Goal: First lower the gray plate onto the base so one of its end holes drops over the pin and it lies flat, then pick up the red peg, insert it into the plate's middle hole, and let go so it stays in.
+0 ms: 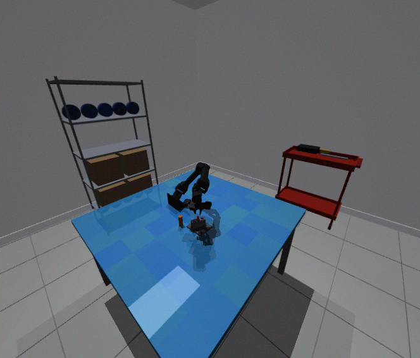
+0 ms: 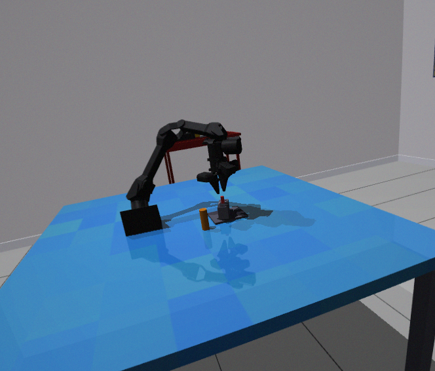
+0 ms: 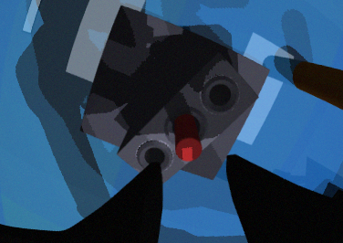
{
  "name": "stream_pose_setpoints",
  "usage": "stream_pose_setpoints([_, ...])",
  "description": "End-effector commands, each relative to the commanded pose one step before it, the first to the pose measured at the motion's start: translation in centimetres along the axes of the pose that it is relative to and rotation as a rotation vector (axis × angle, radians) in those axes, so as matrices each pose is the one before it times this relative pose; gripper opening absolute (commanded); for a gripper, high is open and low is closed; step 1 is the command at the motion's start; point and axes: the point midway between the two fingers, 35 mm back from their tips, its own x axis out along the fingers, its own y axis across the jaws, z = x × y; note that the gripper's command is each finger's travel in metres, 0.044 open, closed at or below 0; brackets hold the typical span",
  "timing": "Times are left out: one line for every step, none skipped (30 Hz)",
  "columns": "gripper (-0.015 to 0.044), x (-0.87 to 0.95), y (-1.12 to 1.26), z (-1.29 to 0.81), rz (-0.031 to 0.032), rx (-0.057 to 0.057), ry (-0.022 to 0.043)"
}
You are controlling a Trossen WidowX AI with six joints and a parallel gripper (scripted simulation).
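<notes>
The gray plate (image 1: 198, 224) (image 2: 223, 212) (image 3: 244, 88), a thick block with three holes in a row, lies on the flat square base (image 2: 238, 212) (image 3: 210, 165). The red peg (image 1: 198, 217) (image 2: 222, 198) (image 3: 187, 141) stands in the plate's middle hole, with a short length showing above it. Both end holes look dark in the wrist view, and no pin can be made out in them. My gripper (image 1: 198, 212) (image 2: 221, 192) (image 3: 193, 167) is open partway and empty, with its fingertips a little above the peg's top, not touching it.
An orange cylinder (image 1: 180, 221) (image 2: 204, 219) (image 3: 319, 83) stands upright on the blue table (image 1: 171, 256) (image 2: 130, 311) beside the base, on the side toward the arm's mount. A shelf rack and a red cart (image 1: 308, 198) stand beyond the table.
</notes>
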Motion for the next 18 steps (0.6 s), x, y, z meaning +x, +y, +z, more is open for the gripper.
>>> stream_pose_setpoints([0.0150,-0.327,0.018,0.001,-0.00187,-0.0049,-0.00292])
stream_pose_setpoints([0.0150,-0.058,-0.010,-0.007,-0.00002,0.0000,-0.00001])
stream_pose_setpoints([0.0150,-0.058,-0.010,-0.007,-0.00002,0.0000,-0.00001])
stream_pose_setpoints([0.0150,-0.058,-0.010,-0.007,-0.00002,0.0000,-0.00001])
stream_pose_setpoints([0.0150,-0.058,-0.010,-0.007,-0.00002,0.0000,-0.00001])
stream_pose_setpoints([0.0150,-0.057,-0.010,-0.007,-0.00002,0.0000,-0.00001])
stream_pose_setpoints([0.0150,-0.057,-0.010,-0.007,-0.00002,0.0000,-0.00001])
stream_pose_setpoints([0.0150,-0.057,-0.010,-0.007,-0.00002,0.0000,-0.00001])
stream_pose_setpoints([0.0150,-0.057,-0.011,-0.007,-0.00002,0.0000,-0.00001])
stream_pose_setpoints([0.0150,-0.057,-0.010,-0.007,-0.00002,0.0000,-0.00001])
stream_pose_setpoints([0.0150,-0.057,-0.010,-0.007,-0.00002,0.0000,-0.00001])
stream_pose_setpoints([0.0150,-0.057,-0.010,-0.007,-0.00002,0.0000,-0.00001])
stream_pose_setpoints([0.0150,-0.057,-0.010,-0.007,-0.00002,0.0000,-0.00001])
stream_pose_setpoints([0.0150,-0.057,-0.010,-0.007,-0.00002,0.0000,-0.00001])
stream_pose_setpoints([0.0150,-0.057,-0.011,-0.007,-0.00002,0.0000,-0.00001])
stream_pose_setpoints([0.0150,-0.057,-0.011,-0.007,-0.00002,0.0000,-0.00001])
stream_pose_setpoints([0.0150,-0.057,-0.011,-0.007,-0.00002,0.0000,-0.00001])
stream_pose_setpoints([0.0150,-0.057,-0.010,-0.007,-0.00002,0.0000,-0.00001])
